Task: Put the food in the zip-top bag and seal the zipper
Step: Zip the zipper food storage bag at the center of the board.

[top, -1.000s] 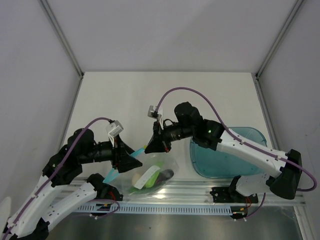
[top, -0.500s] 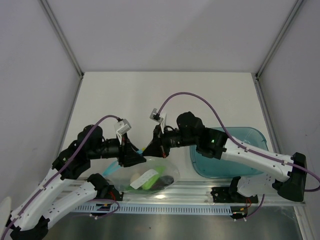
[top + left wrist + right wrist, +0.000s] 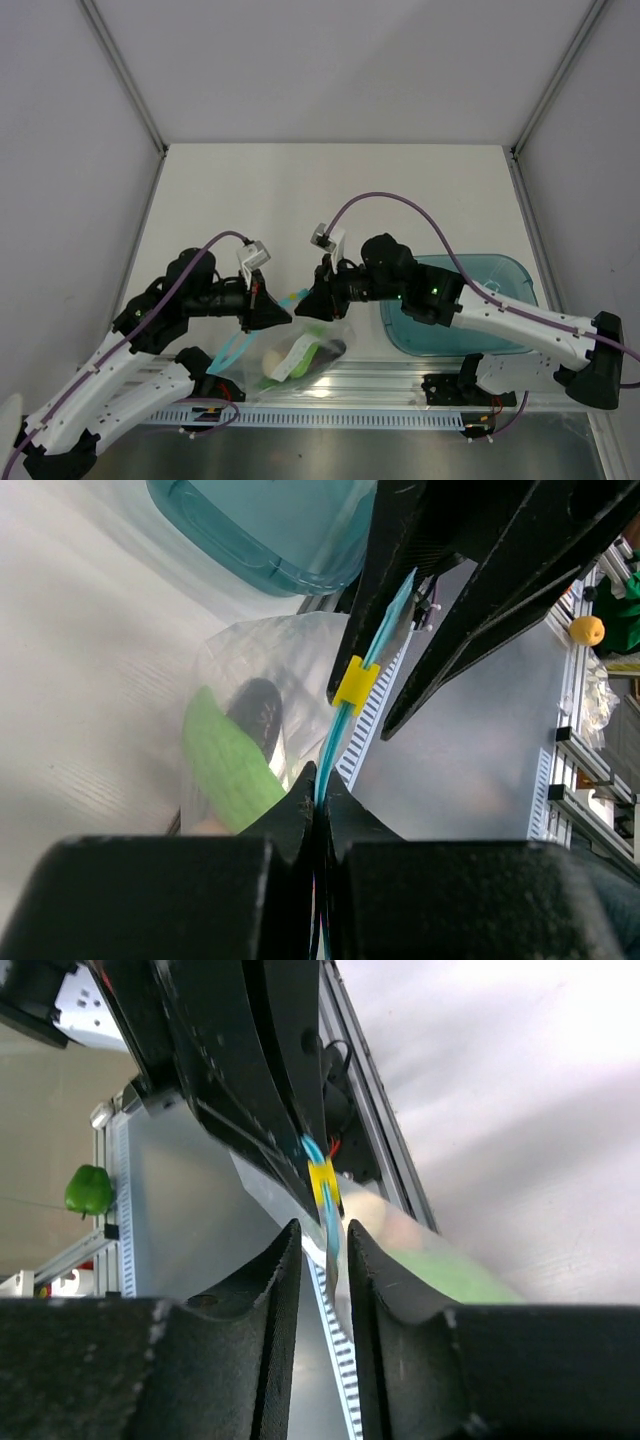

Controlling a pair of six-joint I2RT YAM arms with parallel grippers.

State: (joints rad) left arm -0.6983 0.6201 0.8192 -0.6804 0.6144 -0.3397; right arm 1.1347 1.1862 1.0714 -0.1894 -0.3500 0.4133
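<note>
Jaws of the left gripper (image 3: 320,783) are pinched fully together on the zipper (image 3: 338,728), and the light blue strip runs straight out from between them. A yellow slider (image 3: 355,683) sits on that strip just beyond the fingertips, between the 2 grippers. The right gripper (image 3: 322,1232) straddles the same strip from the opposite side with only a narrow gap between its fingers; whether they actually press on it I cannot tell. In the top view the 2 grippers nearly meet tip to tip above the bag (image 3: 298,352), which lies at the near edge of the table (image 3: 300,190). Inside the clear plastic are a cream egg (image 3: 270,358), a light green cucumber (image 3: 300,357) and a dark eggplant (image 3: 331,348). A teal tray (image 3: 505,285) sits to the bag's right, beneath the right arm.
</note>
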